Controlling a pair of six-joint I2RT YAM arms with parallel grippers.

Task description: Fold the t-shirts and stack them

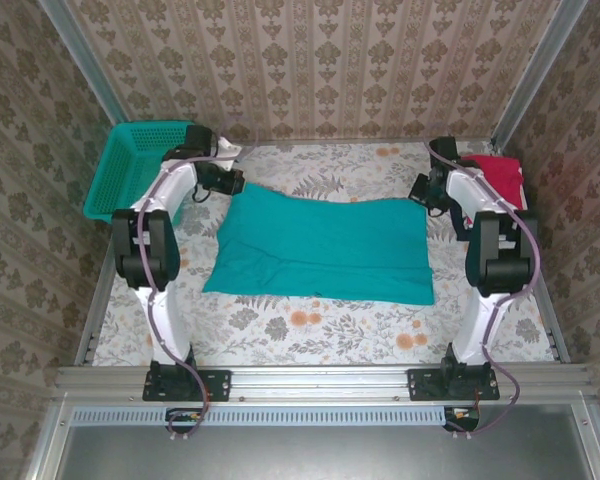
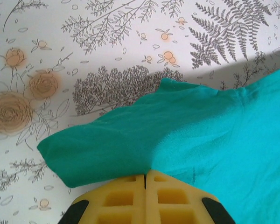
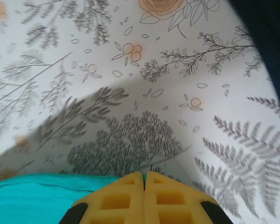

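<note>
Worktop (image 1: pixel 310 325): a floral-patterned cloth is covering it.

Teal-green t-shirt (image 1: pixel 320 250): it is stretching over the centre of the worktop as a wide rectangle, its far edge held up and only its near part lying down, with its long edges running from 9 o'clock to 3 o'clock.

Left gripper (image 1: pixel 225 183): it is sitting at the 10 o'clock corner of the teal-green t-shirt. In the left wrist view its yellow jaws are pressing together, and the cloth is rising in a bunched ridge straight into their tips, so they are pinching that corner.

Right gripper (image 1: pixel 421 190): it is sitting at the 2 o'clock corner of the same shirt. In the right wrist view the jaws are closing flush on each other, and the teal edge is lying against them at their 8 o'clock side. I cannot tell whether any cloth is caught between them.

Red t-shirt (image 1: pixel 498 172): it is lying folded at the 2 o'clock corner of the worktop, just beyond the right arm.

Navy t-shirt (image 3: pixel 266 32): dark cloth is showing at 1 o'clock in the right wrist view.

Basket (image 1: pixel 135 165): teal mesh, it is tilting against the wall at 10 o'clock.
</note>
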